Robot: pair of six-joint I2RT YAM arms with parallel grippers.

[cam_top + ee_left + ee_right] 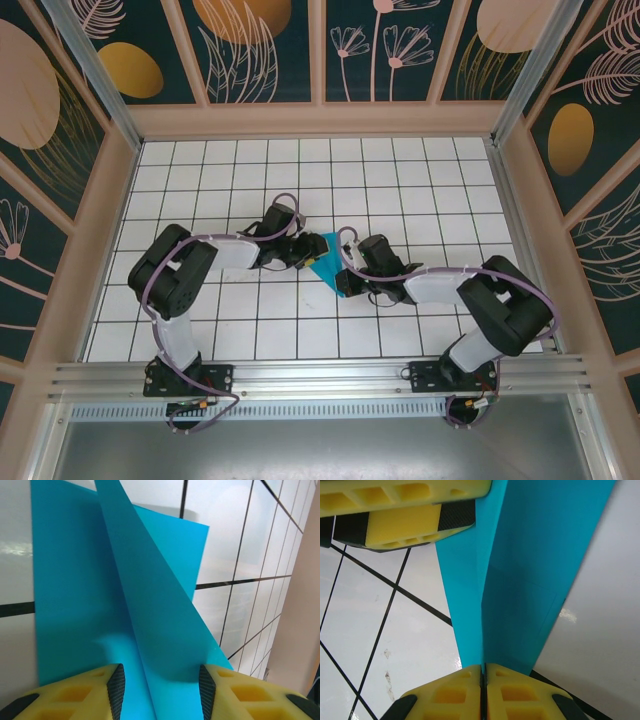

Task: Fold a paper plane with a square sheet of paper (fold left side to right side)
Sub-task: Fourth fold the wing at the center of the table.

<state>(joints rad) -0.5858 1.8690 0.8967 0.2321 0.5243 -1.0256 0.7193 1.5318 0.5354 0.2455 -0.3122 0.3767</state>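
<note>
The square sheet of paper (324,259) is bright cyan-blue and lies creased on the white grid table between my two arms. In the left wrist view a raised flap of the paper (150,605) runs up between the jaws of my left gripper (160,680), which stand apart on either side of it. My right gripper (483,669) is shut on the near edge of the paper (530,580), pinching a standing crease. My left gripper's yellow fingers (405,527) show at the top of the right wrist view, at the paper's far end.
The white tiled table (420,180) is walled by a tan frame (320,120) with patterned panels behind it. Both arms reach inward from their bases on the metal rail (320,375) at the near edge.
</note>
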